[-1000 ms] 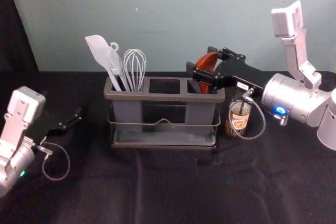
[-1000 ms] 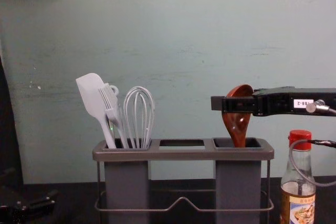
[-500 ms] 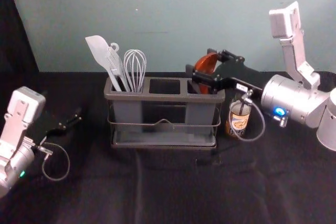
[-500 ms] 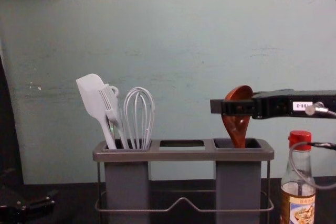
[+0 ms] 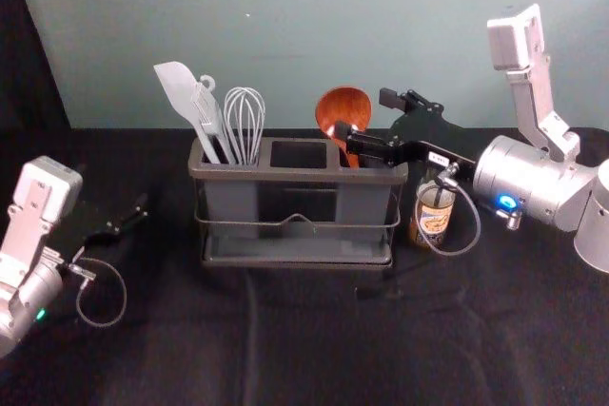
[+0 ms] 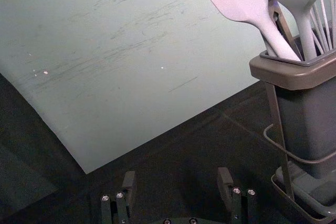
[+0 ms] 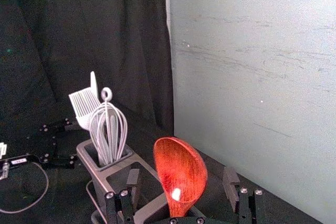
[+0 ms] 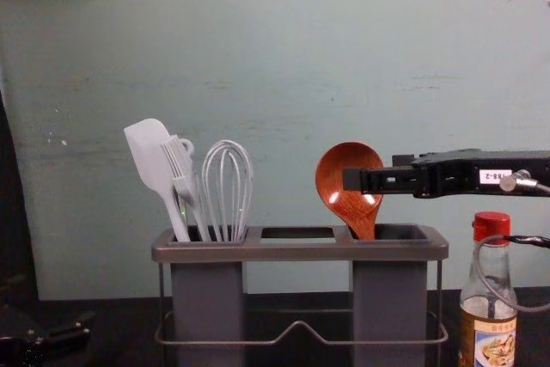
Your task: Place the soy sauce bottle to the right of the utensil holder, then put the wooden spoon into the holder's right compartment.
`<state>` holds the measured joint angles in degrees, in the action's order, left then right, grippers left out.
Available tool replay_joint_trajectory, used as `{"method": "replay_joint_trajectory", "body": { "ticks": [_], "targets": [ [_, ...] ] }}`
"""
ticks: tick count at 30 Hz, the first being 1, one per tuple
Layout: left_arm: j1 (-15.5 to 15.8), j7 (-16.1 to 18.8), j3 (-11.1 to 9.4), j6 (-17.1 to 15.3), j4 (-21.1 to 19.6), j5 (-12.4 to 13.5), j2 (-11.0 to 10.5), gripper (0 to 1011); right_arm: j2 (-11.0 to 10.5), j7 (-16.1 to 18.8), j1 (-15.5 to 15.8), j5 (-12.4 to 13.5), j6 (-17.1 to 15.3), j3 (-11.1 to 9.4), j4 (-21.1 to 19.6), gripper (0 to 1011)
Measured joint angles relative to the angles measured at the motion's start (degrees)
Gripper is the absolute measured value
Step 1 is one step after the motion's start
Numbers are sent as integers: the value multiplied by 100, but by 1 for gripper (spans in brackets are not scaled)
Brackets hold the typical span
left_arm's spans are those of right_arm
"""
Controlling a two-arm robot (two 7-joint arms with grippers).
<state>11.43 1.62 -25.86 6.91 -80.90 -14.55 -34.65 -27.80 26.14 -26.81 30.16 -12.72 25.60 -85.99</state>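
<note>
Showing at centre of the head view: dark grey plastic utensil holder (image 8: 300, 252), smooth-walled, round-cornered, with thin wire frame (image 8: 215, 345) and shallow tray (image 5: 295, 249). Carrying in the left compartment: matte pale spatula (image 8: 150, 156), bristled pale brush (image 8: 182, 165), looped pale wire whisk (image 8: 228, 178). Carrying in the right compartment: glossy red-brown wooden spoon (image 8: 335, 161), round-bowled, leaning left in the chest view. Showing at lower right there, just beside the holder's right end: clear glass soy sauce bottle (image 8: 492, 324), upright, holding dark liquid, wearing a printed label.

Differing from the earlier frame: turning the spoon's bowl broad side forward and tipping it leftward; spreading the right gripper (image 5: 363, 113) wider, right of centre in the head view, gripping nothing. Keeping the bottle in place.

Showing in the right wrist view: streaky grain on the bowl, between widely parted fingers. Showing in the chest view: ridged red cap (image 8: 491, 225); near finger crossing before the bowl, contact being impossible to tell. Parking at left of the head view: left gripper (image 5: 112, 187), fingers standing well apart, holding nothing.
</note>
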Motion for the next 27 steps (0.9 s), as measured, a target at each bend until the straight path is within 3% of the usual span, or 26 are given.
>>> {"method": "replay_joint_trajectory", "body": {
  "ticks": [10,16,22,27],
  "targets": [
    [0,0,0,0,0,0,0,1012,-7,-11,17,-8,14,-9,-33,1004],
    [0,0,0,0,0,0,0,1011,-99,-231,275,-85,75,-116,-361,1004],
    [0,0,0,0,0,0,0,1011,-183,-542,766,-183,272,-322,-863,1004],
    [0,0,0,0,0,0,0,1011,-250,-879,1521,-369,665,-586,-1446,1004]
  ]
}}
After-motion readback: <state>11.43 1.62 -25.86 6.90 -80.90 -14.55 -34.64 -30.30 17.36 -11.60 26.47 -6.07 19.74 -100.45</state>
